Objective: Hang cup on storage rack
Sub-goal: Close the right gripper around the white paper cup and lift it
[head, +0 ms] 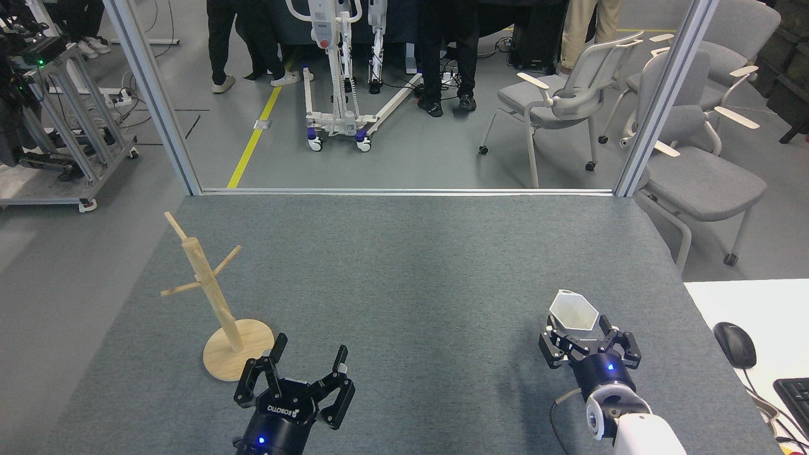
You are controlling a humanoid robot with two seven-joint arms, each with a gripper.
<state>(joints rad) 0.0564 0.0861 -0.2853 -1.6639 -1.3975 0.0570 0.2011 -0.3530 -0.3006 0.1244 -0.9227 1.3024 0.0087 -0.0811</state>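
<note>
The cup [573,311] is white, with a faceted body and a hexagonal rim; it stands upright on the grey carpeted table [411,265], at the near right. Only its rim and upper walls are visible, because the right gripper [584,333] covers the lower part. The right gripper's fingers sit on either side of the cup body; contact with the walls cannot be confirmed, so whether it is pinching the cup or merely straddling it cannot be told. The storage rack [215,297] is a light wooden mug tree: a slim post with short angled pegs on a round flat base. It stands at the near left of the table, well apart from the cup. All pegs are bare. The left gripper [308,360] is raised at the near edge, just beside the rack base, with its fingers spread apart and holding nothing. The table surface between cup and rack carries no other object. Beyond the far edge of the table stand two aluminium frame posts [158,101], a white wheeled stand [335,82], grey chairs [569,95], and the legs of several persons [442,57]. A yellow floor line [256,136] runs on the floor. To the right, a white desk holds a black mouse [735,344] and a keyboard [795,395] corner. Legible writing: "ROBOTIQ" on the left gripper body, seen inverted.
</note>
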